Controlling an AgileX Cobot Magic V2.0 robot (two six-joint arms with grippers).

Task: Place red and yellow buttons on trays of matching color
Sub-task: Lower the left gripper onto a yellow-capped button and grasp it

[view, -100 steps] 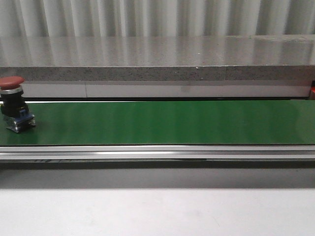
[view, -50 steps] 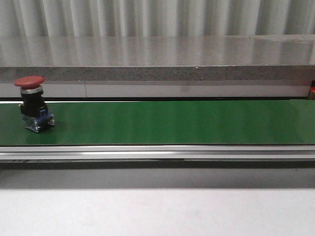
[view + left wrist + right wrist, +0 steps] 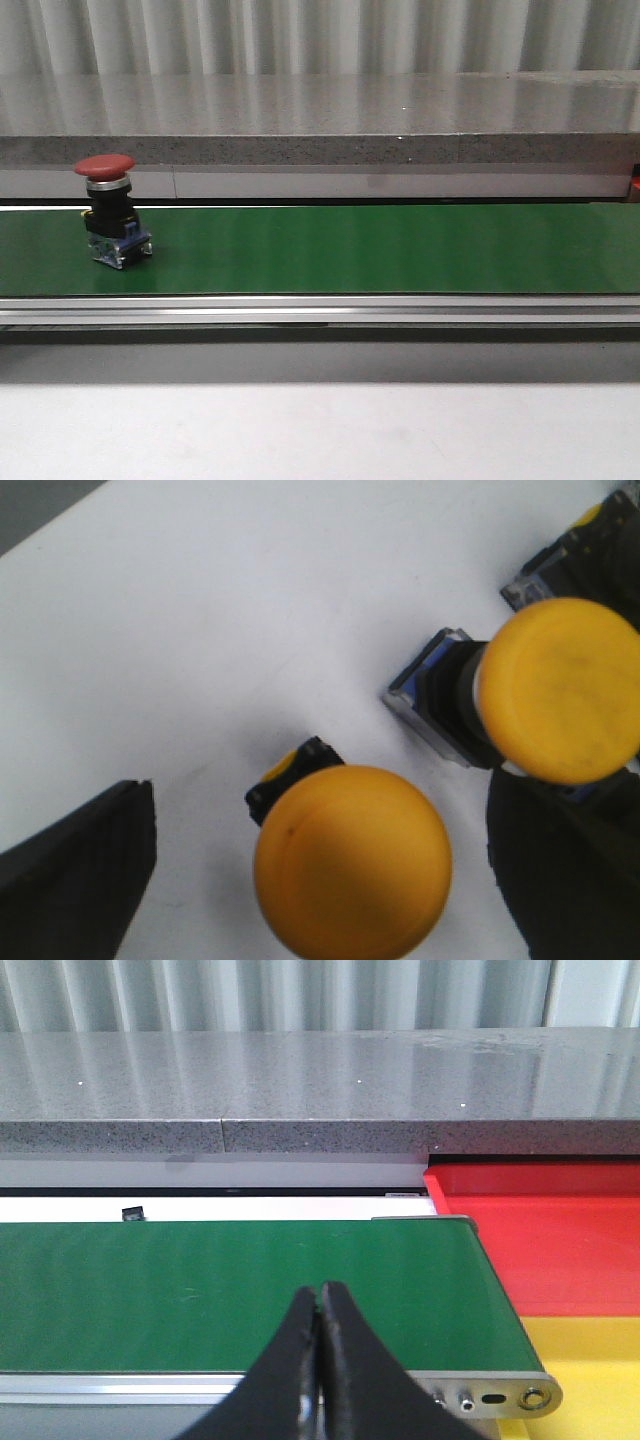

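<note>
From my right wrist camera I see the red tray (image 3: 560, 1230) just past the belt's end, with the yellow tray (image 3: 590, 1360) beside it; the parts of both that I can see hold nothing. The right gripper (image 3: 320, 1305) hangs over the green belt (image 3: 200, 1280) near that end, its jaws pressed together on nothing.

On the front camera, a red button (image 3: 112, 210) stands on the belt close to its left end, about midway across its width. It is upright, long axis vertical, red mushroom cap on top, black body and blue-and-metal base on the belt.

My left wrist camera looks down on a white surface (image 3: 200, 630) with two yellow buttons. The near yellow button (image 3: 352, 874) sits between the widely spread dark fingers (image 3: 80, 870), untouched. The second yellow button (image 3: 558, 690) stands upright, cap toward the camera, its base on the white surface.
</note>
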